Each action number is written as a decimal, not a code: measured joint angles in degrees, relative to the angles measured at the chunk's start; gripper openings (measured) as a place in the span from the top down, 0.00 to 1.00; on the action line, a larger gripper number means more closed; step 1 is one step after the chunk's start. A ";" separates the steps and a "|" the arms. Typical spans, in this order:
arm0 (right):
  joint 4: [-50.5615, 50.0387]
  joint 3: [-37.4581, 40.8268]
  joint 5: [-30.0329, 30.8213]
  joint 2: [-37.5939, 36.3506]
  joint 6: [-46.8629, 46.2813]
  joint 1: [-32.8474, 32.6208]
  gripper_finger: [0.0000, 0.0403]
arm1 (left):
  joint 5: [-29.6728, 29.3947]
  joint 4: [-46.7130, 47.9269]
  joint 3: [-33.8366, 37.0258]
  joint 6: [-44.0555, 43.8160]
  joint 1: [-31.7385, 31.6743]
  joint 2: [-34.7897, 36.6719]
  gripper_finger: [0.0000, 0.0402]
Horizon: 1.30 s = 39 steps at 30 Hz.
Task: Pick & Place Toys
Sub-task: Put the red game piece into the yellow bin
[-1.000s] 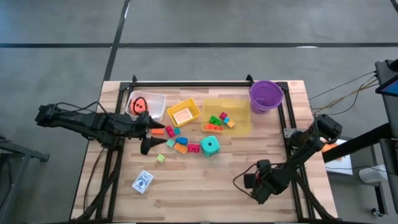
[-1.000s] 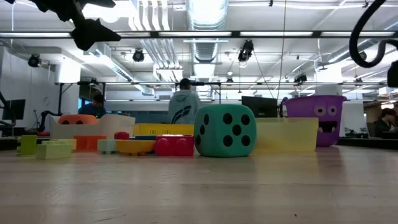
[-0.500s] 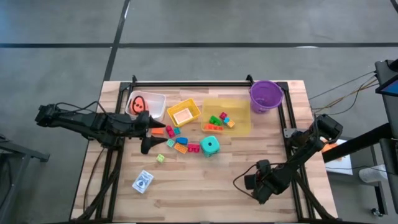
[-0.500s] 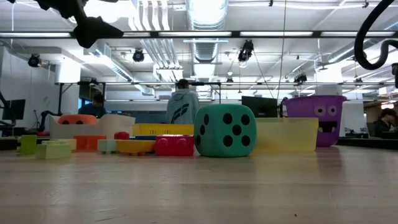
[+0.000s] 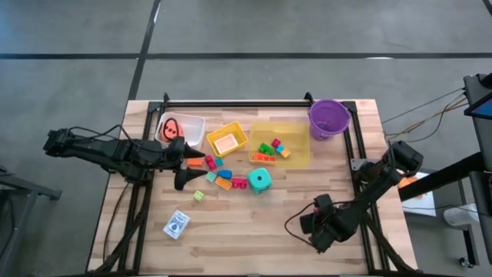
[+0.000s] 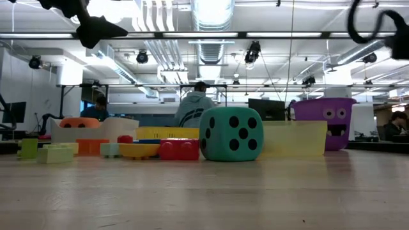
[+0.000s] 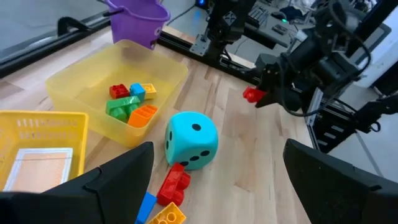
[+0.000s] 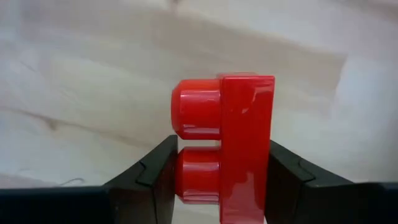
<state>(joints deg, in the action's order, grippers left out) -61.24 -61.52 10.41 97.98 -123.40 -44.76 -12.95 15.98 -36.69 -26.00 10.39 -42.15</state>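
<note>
While right claw pinches red brick above bench front right, I judge pick done; next: carry to yellow bin. Left claw spread, waiting over brick pile.

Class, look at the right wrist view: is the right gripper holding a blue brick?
No. The brick clamped between the right gripper's two dark fingers is red, with two round studs showing.
</note>
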 joint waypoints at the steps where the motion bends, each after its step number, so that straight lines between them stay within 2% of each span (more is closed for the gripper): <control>1: -2.08 -1.27 0.48 -0.01 1.21 0.55 0.60 | -0.42 -0.10 0.00 0.00 0.00 0.00 0.11; 4: -7.73 -5.10 1.24 -0.10 5.80 2.67 0.60 | -1.78 -0.32 0.00 -0.02 -0.02 0.00 0.11; 11: -17.40 -13.36 7.31 -0.16 19.05 9.97 0.60 | -2.87 -0.30 0.00 -0.90 -0.02 0.00 0.11; 19: -21.19 -18.83 13.31 -1.57 42.18 22.62 0.60 | -2.89 0.62 0.00 -0.90 -0.02 0.00 0.11; 27: -17.02 -18.71 16.88 -2.79 62.54 36.79 0.60 | -2.89 1.24 0.00 -0.90 -0.02 0.00 0.11; 35: -4.87 -17.75 16.42 -2.68 80.16 47.45 0.60 | -2.89 1.21 0.00 -0.90 -0.02 0.00 0.11; 39: 0.77 -16.75 13.30 -2.68 89.95 52.17 0.60 | -2.89 1.41 0.00 -0.92 -0.02 0.00 0.11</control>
<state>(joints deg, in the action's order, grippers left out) -60.47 -78.26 23.71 95.31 -33.44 7.41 -15.84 17.39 -36.69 -26.92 10.37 -42.15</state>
